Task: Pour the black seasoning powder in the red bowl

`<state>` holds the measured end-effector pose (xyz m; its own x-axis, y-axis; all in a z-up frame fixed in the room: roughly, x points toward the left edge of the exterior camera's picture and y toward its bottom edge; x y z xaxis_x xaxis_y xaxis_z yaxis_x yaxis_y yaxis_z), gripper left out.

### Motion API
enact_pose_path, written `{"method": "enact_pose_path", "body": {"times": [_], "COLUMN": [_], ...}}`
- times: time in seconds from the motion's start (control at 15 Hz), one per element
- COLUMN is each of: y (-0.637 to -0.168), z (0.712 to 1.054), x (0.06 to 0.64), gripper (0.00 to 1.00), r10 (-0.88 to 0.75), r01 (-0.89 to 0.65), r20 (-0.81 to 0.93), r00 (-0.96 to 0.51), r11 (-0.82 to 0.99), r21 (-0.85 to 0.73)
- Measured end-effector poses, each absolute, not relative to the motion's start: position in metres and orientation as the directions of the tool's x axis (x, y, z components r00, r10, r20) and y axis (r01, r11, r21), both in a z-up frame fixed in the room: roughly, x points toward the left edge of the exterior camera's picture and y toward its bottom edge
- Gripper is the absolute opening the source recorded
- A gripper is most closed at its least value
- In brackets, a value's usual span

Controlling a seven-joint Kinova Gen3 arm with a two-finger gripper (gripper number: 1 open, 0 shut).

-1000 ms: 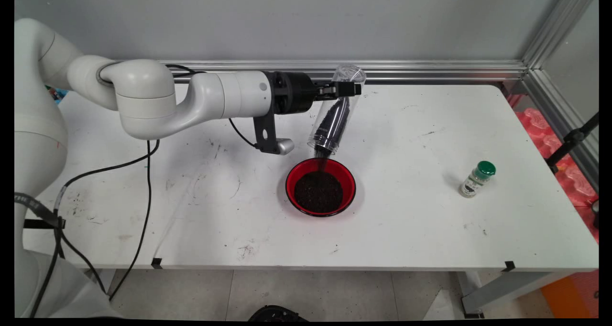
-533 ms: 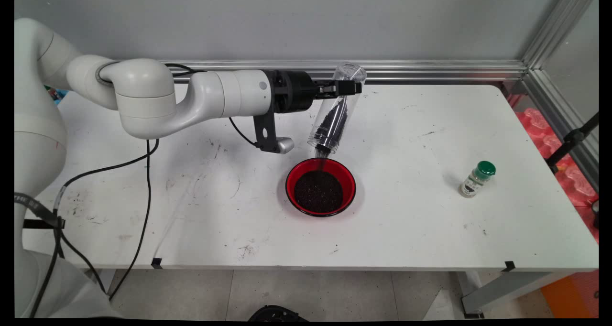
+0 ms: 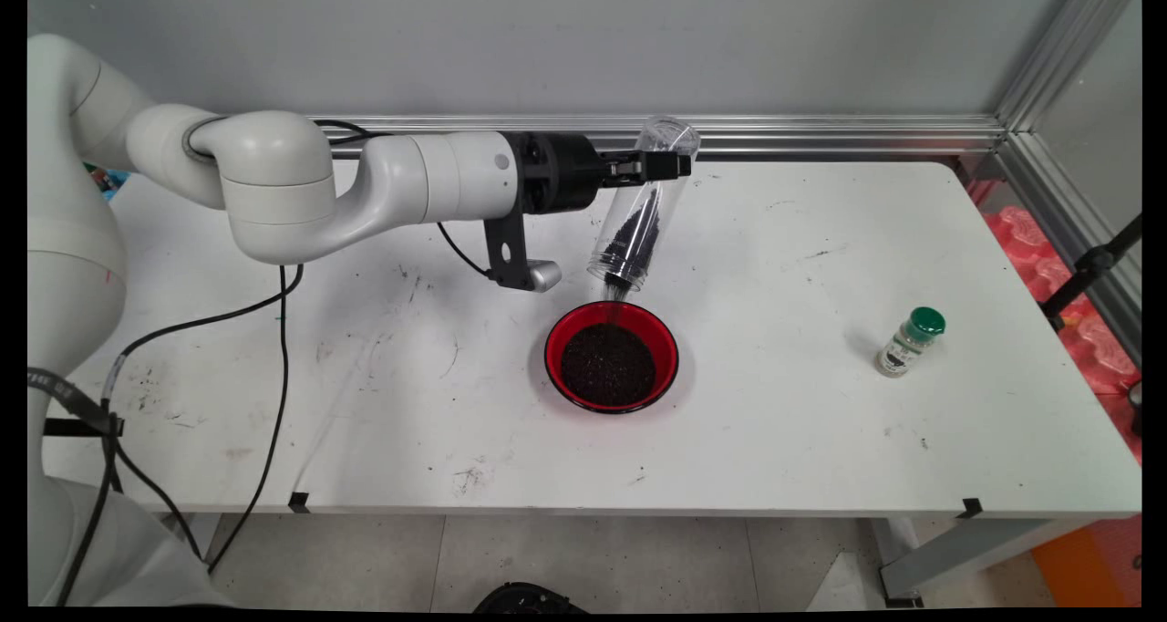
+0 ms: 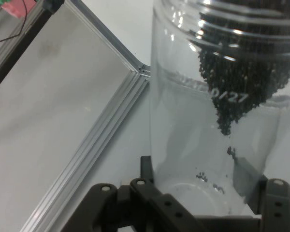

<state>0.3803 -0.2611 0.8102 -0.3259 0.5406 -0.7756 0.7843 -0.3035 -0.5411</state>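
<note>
— What has the gripper (image 3: 673, 164) got?

— It's clamped on a clear jar (image 3: 638, 210) near its base, tipped mouth-down so black grains (image 3: 631, 234) run into the red bowl (image 3: 558, 341) mid-table, directly below.

— Anything else?

— A green-capped spice bottle (image 3: 908, 342) stands near the table's (image 3: 821, 440) right edge, well apart.

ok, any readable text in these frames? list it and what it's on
"0/27": pale printed characters on the wall of the clear jar in the hand view; whatever precedes them is too faint to read.
Label on the green-capped spice bottle: too small to read.
Marking on the black strap at the main view's left edge: too small to read.
Nothing legible on the red bowl or the table.
</note>
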Motion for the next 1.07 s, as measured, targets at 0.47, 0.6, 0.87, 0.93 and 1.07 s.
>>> {"method": "enact_pose_path", "body": {"times": [0.47,0.6,0.87,0.93,1.07], "y": [-0.2612,-0.2612,-0.2612,-0.2612,-0.2612], "z": [0.8107,0.8108,0.8109,0.8111,0.8115], "x": [0.3801,0.38,0.3799,0.3799,0.3799], "gripper": [0.0,0.0,0.0,0.0,0.0], "r10": [0.54,0.54,0.541,0.542,0.543], "r01": [0.783,0.783,0.781,0.781,0.78], "r20": [-0.775,-0.775,-0.774,-0.773,-0.772], "r00": [-0.328,-0.328,-0.329,-0.33,-0.331], "r11": [-0.304,-0.304,-0.304,-0.304,-0.303], "r21": [-0.543,-0.543,-0.545,-0.546,-0.547]}}
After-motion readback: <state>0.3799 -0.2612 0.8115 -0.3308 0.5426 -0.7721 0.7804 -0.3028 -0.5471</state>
